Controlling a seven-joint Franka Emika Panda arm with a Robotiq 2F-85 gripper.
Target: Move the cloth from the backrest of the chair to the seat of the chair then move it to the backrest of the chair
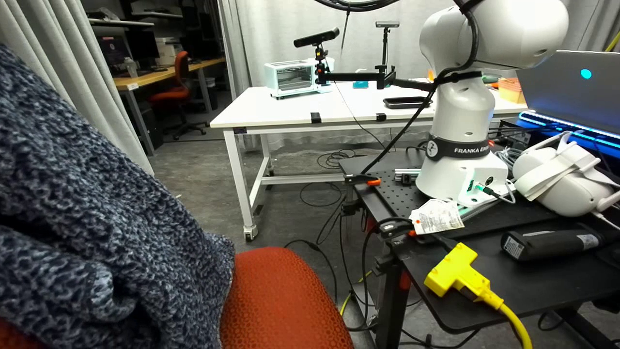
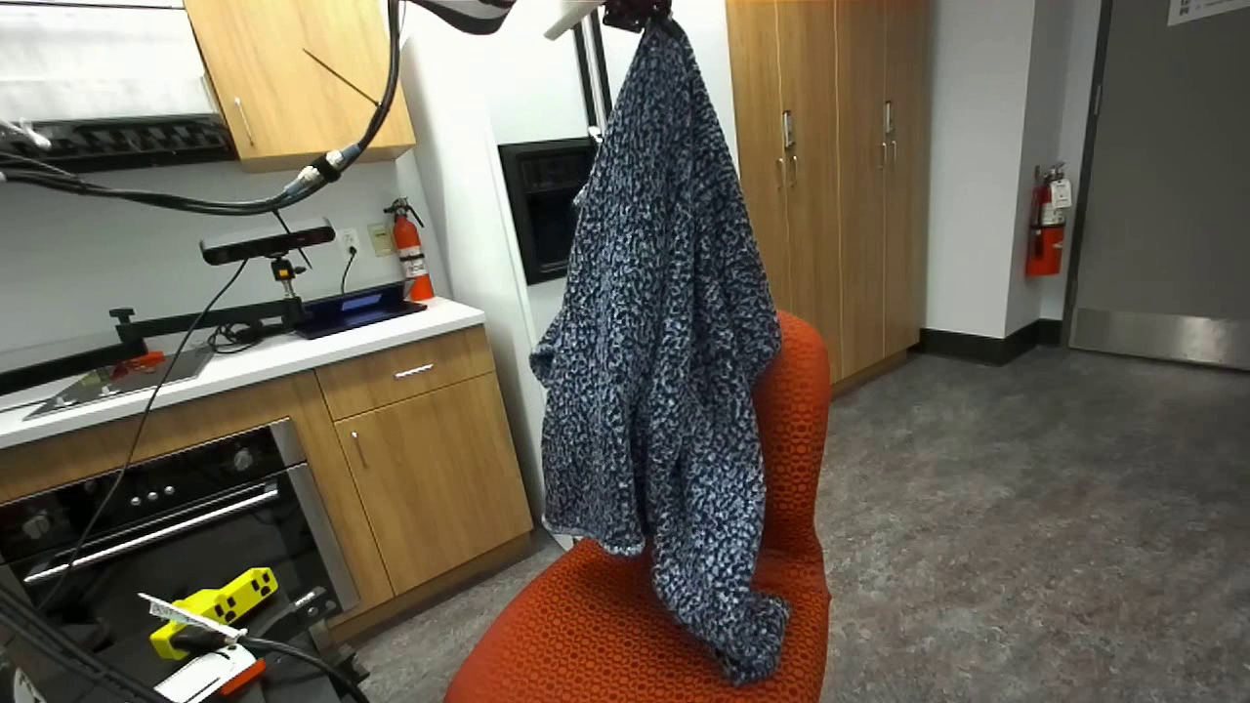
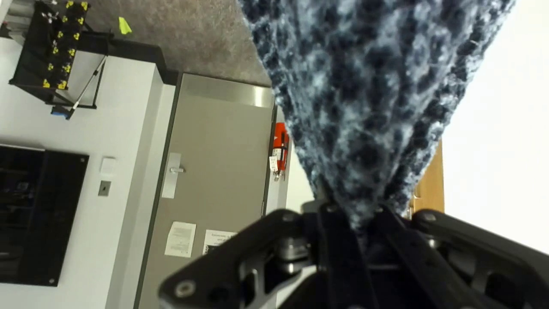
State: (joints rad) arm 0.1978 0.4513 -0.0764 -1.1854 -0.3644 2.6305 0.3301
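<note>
Tool (image 3: 355, 216): gripping; two dark fingers (image 3: 343, 262) drawn close together, a bunched peak of the cloth (image 3: 369, 98) pinched between them. In an exterior view the tool (image 2: 640, 12) is cut by the upper picture edge.
Cloth: mottled dark blue-grey, black and whitish flecks. In an exterior view the cloth (image 2: 664, 322) hangs from the tool as a narrow peak, broadening downward in long folds, in front of the backrest (image 2: 796, 439).
Lower end: one tail lies on the seat (image 2: 566, 635), its tip turned aside; the other lower edge ends higher, above or against the seat's rear part, cannot tell which.
Backrest: upright, rounded, orange-red; largely hidden by the cloth, one margin bare. Contact with the cloth not clear.
Seat: orange-red, front part uncovered in both exterior views.
Arm (image 1: 465, 111): white, base standing on the black worktop (image 1: 542, 286).
Black worktop, load: white headset (image 1: 562, 184) near the arm base; yellow outlet block (image 1: 457, 271) near the edge. Laptop (image 1: 576, 92) behind the headset.
White worktop (image 1: 281, 111): carries a pale blue toaster oven (image 1: 293, 80) and a black tray (image 1: 407, 105).
Background: wooden cabinets (image 2: 811, 195) beyond the chair (image 2: 803, 361); in the wrist view, a grey door (image 3: 223, 141) with a fire extinguisher (image 3: 280, 146) just beside it.
</note>
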